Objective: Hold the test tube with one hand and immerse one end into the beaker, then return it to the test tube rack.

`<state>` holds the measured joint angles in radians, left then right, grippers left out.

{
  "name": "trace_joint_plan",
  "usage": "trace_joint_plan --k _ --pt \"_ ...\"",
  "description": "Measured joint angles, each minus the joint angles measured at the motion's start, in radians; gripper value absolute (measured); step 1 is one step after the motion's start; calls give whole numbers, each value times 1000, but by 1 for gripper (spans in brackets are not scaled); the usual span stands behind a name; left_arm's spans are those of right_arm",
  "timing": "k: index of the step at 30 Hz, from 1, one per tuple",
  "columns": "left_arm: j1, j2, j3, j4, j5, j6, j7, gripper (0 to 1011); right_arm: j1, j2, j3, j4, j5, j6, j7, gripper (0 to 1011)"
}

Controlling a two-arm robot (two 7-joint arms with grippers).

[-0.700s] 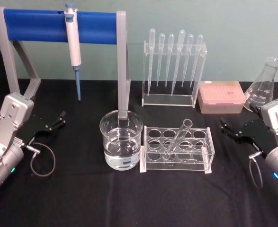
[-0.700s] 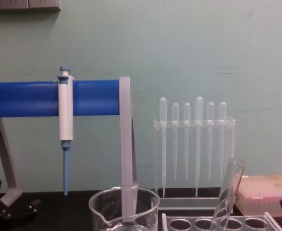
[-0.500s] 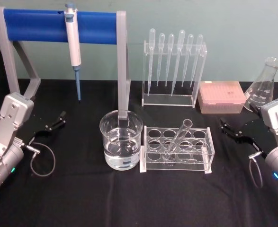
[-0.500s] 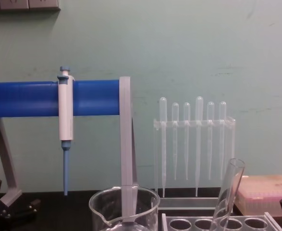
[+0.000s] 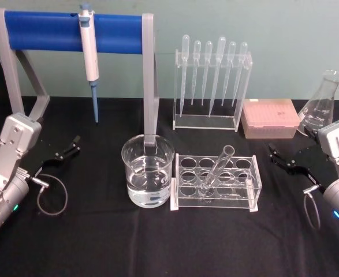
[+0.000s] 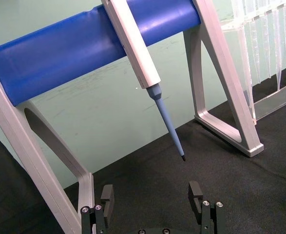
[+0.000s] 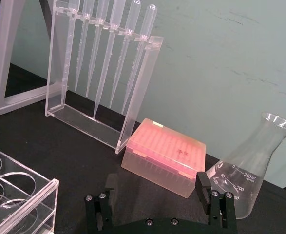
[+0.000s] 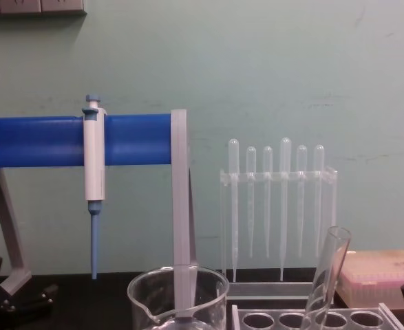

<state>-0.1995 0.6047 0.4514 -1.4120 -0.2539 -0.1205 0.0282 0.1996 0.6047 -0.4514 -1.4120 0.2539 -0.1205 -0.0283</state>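
Black cloth tabletop [image 5: 157, 245] below a pale green wall. The slim, round-bottomed glass test tube [image 5: 218, 170] leans in the clear plastic rack [image 5: 254, 183], at 3 o'clock from the water-filled beaker [image 5: 126, 168]. By the look of it, the dip is either not begun or already finished. The left gripper [image 5: 67, 149] at 9 o'clock and the right gripper [image 5: 275, 154] at 3 both have their jaws spread and empty.

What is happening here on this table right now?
Nothing is being handled at the moment. The left end effector is open at the left side of the table, and the right end effector is open at the right side. Both are well apart from the glassware. The test tube leans tilted in the rack, untouched. The beaker stands just left of the rack. The tube has not yet been picked up for dipping.
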Motion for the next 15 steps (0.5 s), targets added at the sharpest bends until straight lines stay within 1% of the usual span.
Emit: trace_joint_plan --k 15 --pt "0 0 0 0 0 0 0 1000 0 0 1 0 0 0 0 1010"
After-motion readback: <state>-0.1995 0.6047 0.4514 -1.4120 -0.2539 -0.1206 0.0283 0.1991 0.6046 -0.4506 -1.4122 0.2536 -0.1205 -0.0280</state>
